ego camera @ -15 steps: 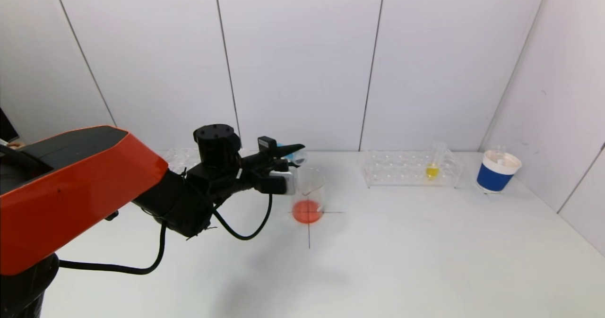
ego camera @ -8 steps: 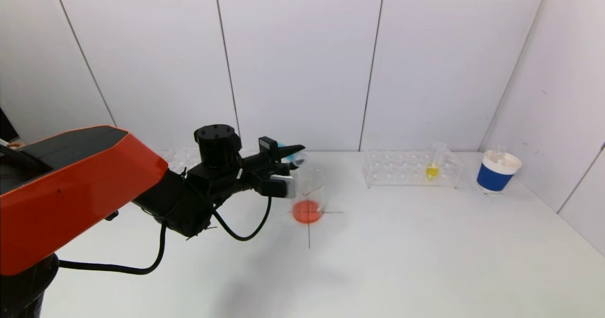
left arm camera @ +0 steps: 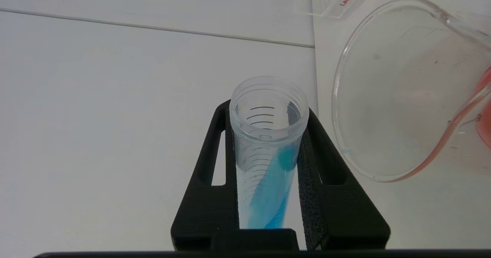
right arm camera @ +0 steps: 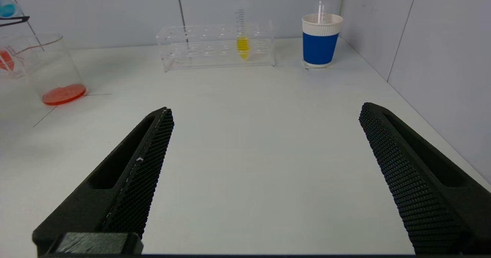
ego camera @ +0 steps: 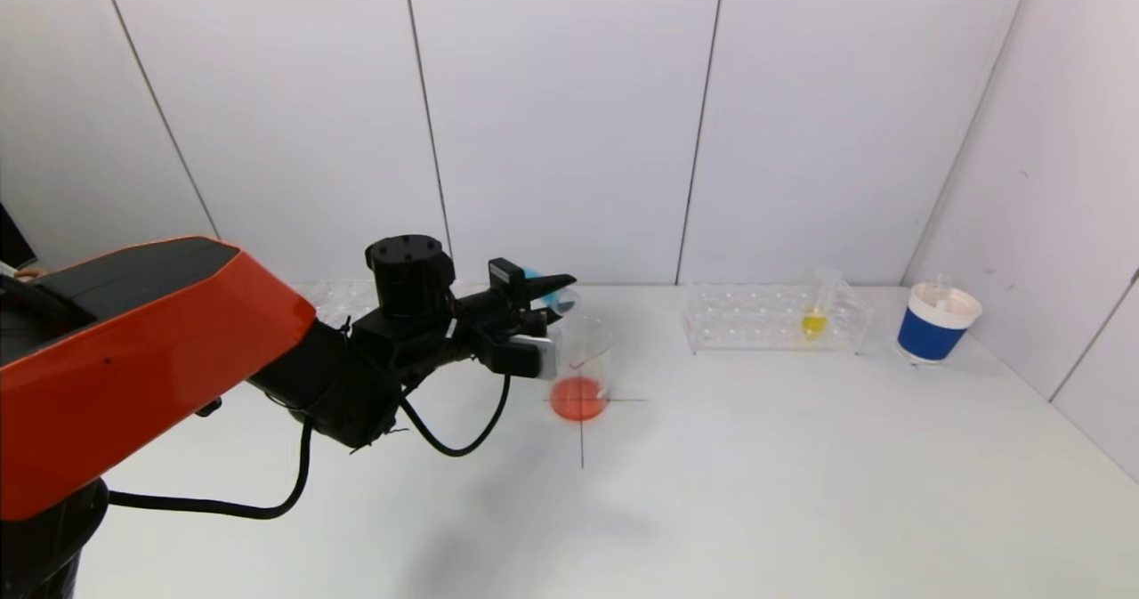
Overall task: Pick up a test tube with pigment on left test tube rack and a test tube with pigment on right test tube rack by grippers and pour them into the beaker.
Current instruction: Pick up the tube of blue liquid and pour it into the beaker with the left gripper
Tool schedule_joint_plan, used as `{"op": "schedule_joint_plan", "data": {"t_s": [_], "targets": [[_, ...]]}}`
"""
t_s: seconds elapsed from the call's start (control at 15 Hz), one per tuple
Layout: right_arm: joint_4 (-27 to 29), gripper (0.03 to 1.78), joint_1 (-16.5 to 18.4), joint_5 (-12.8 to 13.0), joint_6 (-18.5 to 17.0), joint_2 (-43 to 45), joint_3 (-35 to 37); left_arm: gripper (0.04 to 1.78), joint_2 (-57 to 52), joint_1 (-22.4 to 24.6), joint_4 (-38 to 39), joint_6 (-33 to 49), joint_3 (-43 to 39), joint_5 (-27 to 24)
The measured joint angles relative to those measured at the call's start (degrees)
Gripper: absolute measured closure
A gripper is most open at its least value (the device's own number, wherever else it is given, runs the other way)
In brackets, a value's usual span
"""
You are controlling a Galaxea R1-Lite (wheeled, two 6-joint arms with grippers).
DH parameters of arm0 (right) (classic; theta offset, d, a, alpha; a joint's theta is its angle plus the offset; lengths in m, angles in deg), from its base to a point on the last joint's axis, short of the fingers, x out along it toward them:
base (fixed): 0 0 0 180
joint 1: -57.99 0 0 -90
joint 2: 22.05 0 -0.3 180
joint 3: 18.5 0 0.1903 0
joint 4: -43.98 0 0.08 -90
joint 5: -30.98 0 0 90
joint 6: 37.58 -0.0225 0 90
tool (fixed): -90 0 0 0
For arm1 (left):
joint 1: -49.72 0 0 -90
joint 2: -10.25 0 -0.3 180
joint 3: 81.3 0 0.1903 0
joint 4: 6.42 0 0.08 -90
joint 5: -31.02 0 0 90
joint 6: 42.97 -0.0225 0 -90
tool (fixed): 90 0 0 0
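My left gripper (ego camera: 553, 289) is shut on a test tube with blue pigment (left arm camera: 268, 154), tipped nearly level with its mouth beside the rim of the glass beaker (ego camera: 581, 363). The beaker (left arm camera: 399, 93) holds orange-red liquid (ego camera: 578, 399) at its bottom. The blue liquid lies along the tube's side, short of the mouth. The left rack (ego camera: 343, 299) shows partly behind the arm. The right rack (ego camera: 774, 317) holds a tube with yellow pigment (ego camera: 814, 317). My right gripper (right arm camera: 264, 124) is open and empty over the table, out of the head view.
A blue and white paper cup (ego camera: 936, 323) with a clear stick in it stands at the back right near the wall. Walls close the table at the back and right. A black cross is marked on the table under the beaker.
The left gripper with the blue tube has turned very slightly by the beaker. Nothing else has moved.
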Motion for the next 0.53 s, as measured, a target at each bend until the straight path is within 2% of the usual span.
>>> {"op": "schedule_joint_plan", "data": {"t_s": [0.53], "targets": [[0.0, 0.05, 0.0, 0.0, 0.0, 0.0, 0.0, 1.37, -0.4, 0.2, 0.0, -3.1, -0.1, -0.1]]}}
